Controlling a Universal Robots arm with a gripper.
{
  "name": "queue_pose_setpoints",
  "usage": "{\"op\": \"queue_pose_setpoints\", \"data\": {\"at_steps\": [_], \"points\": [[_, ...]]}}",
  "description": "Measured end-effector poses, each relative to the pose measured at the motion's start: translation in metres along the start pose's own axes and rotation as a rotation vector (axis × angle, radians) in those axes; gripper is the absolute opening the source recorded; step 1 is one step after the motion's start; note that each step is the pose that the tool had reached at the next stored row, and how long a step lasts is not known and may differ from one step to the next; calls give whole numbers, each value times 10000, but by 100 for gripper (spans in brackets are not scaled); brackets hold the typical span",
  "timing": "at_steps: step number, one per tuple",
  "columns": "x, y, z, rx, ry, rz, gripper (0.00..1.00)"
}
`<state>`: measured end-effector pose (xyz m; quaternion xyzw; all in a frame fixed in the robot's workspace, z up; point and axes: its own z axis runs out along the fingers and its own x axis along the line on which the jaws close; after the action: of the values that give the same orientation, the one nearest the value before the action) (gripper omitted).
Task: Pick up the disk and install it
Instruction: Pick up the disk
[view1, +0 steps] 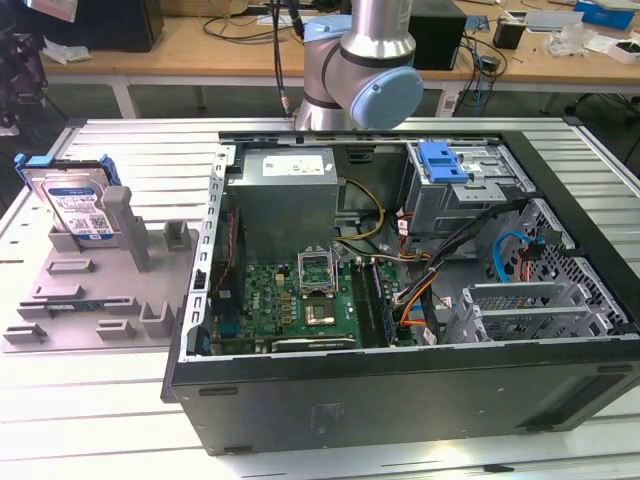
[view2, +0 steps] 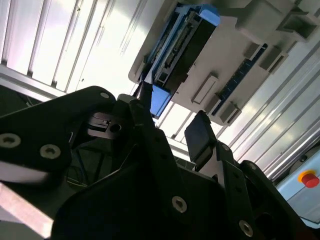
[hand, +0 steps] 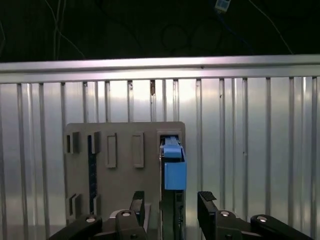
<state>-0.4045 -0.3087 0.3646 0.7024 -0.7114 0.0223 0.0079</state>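
**Tool partly open, disk not grabbed yet**

So the tool has its fingers partly open and it's holding nothing. The disk stands on edge in a slot of the grey holder, which sits on the table at the exterior view's left, just beside the open computer case. In the first wrist view the disk's blue carrier lines up with the gap between the fingers. In the second wrist view the disk is clearly apart from them, no contact at all.
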Motion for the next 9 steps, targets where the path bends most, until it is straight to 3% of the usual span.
{"op": "queue_pose_setpoints", "data": {"at_steps": [9], "points": [[-9, 3, 32, 1, -30, -110, 54]]}}
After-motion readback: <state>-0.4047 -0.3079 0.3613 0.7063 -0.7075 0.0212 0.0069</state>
